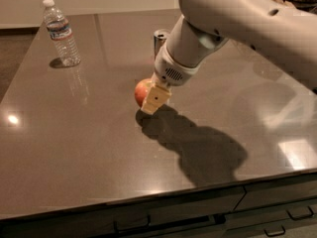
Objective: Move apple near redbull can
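Observation:
The red-orange apple (141, 90) is in my gripper (147, 100), near the middle of the dark table and slightly above its surface. One cream-coloured finger (154, 99) lies across the apple's front right side; the other finger is hidden behind it. The gripper is shut on the apple. The redbull can (159, 39) stands upright just behind the gripper, showing only its silver top and upper body; the white arm (233, 19) covers the rest. The apple is a short way in front of the can and to its left.
A clear plastic water bottle (60, 32) with a white cap stands at the back left of the table (74, 148). The arm's shadow falls to the front right. Drawer fronts with handles (277, 217) run below the table's front edge.

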Controlling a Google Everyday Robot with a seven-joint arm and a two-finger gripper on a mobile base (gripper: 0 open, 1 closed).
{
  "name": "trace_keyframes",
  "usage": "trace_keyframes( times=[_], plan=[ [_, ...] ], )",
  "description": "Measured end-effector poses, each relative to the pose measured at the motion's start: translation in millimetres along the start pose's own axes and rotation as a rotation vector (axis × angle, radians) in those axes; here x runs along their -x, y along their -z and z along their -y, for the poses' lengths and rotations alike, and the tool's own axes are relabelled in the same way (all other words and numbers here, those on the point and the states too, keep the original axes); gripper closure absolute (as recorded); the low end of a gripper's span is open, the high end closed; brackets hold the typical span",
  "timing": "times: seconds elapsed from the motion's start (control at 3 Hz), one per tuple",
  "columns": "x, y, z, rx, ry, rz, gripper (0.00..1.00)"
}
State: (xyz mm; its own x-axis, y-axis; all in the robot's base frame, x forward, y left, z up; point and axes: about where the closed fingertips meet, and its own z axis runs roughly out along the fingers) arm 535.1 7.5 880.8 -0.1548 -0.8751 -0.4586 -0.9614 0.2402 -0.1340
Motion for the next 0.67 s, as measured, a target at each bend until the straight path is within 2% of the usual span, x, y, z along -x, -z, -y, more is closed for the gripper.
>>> trace_keyframes(
  times=[0.33,0.67],
  plan=[
    [-22,-6,37,-0.064,-0.107,-0.053,1.0],
    [-41,-11,63,-0.128,-0.192,-0.068,1.0]
  ],
)
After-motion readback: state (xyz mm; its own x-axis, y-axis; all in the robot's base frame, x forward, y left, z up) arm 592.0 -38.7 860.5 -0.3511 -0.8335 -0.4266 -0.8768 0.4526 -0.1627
